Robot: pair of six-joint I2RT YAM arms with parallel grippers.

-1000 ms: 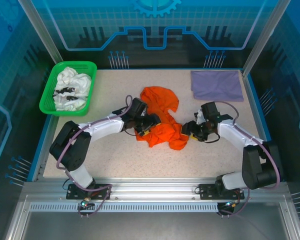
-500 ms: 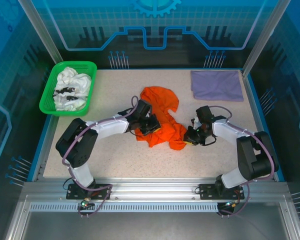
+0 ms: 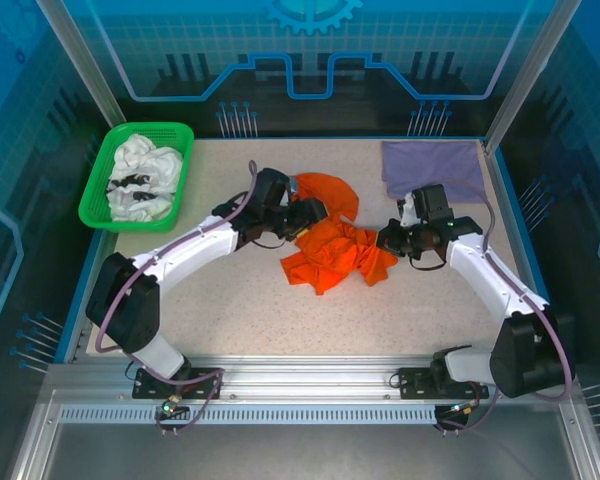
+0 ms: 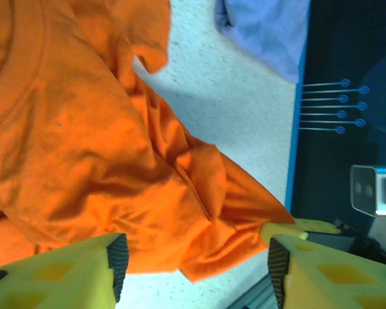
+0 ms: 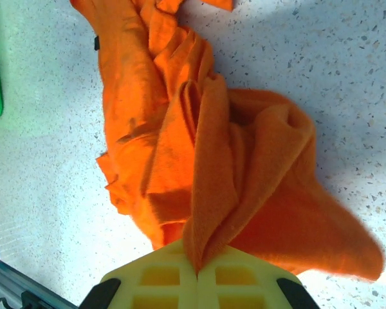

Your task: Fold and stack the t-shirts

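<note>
Orange cloth lies in a crumpled heap at the middle of the table [image 3: 230, 310]: this shirt [image 3: 330, 255] has yet to be spread flat. The right gripper [image 5: 196, 267] is pinched tight on a bunched fold at the shirt's right side, with several layers gathered between its fingers. The left gripper [image 4: 194, 254] hovers over the far-left part of the shirt with its jaws well apart and nothing in them.

The likely trouble is the right grip. It has a wad rather than a clean hem or corner, so a pull would probably drag the whole heap instead of opening it out, or the thin pinch could slip free. If the left jaws close on stacked layers, the shirt may twist further. A drag to the far right could also disturb the folded lavender shirt [image 3: 433, 170] in that corner.

At the far left, the green basket [image 3: 130, 225] holds crumpled white shirts [image 3: 145, 175] with black print.
</note>
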